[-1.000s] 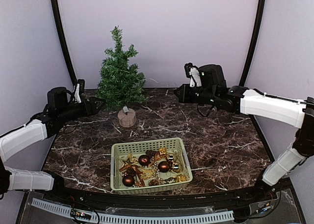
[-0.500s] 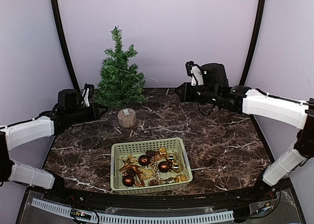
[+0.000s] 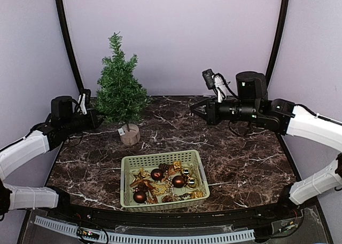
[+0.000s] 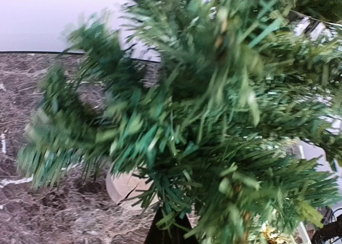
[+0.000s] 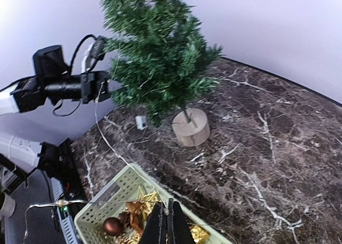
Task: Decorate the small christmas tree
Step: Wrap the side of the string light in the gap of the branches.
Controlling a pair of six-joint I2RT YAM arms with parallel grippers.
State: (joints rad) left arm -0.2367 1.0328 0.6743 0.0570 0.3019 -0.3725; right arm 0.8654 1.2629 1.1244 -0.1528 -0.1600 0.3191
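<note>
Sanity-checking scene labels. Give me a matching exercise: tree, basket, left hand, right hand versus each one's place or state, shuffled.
1. small christmas tree
2. basket
3. left hand
4. right hand

A. shut, raised at the right, fingertips pointing left
B. near centre, holding ornaments
C. back left, standing on its wooden base
D. shut on the tree's lower branches

Pairs: 1-C, 2-B, 3-D, 4-A

The small green christmas tree [image 3: 118,89] has bristly plastic-looking needles and a matt pale wooden stump base [image 3: 130,134]. Dark white-veined stone-look counter [image 3: 240,147]: smooth, slightly glossy. Pale green latticed plastic basket [image 3: 155,159]: matt. Round brown baubles [image 3: 178,181]: glossy.
</note>
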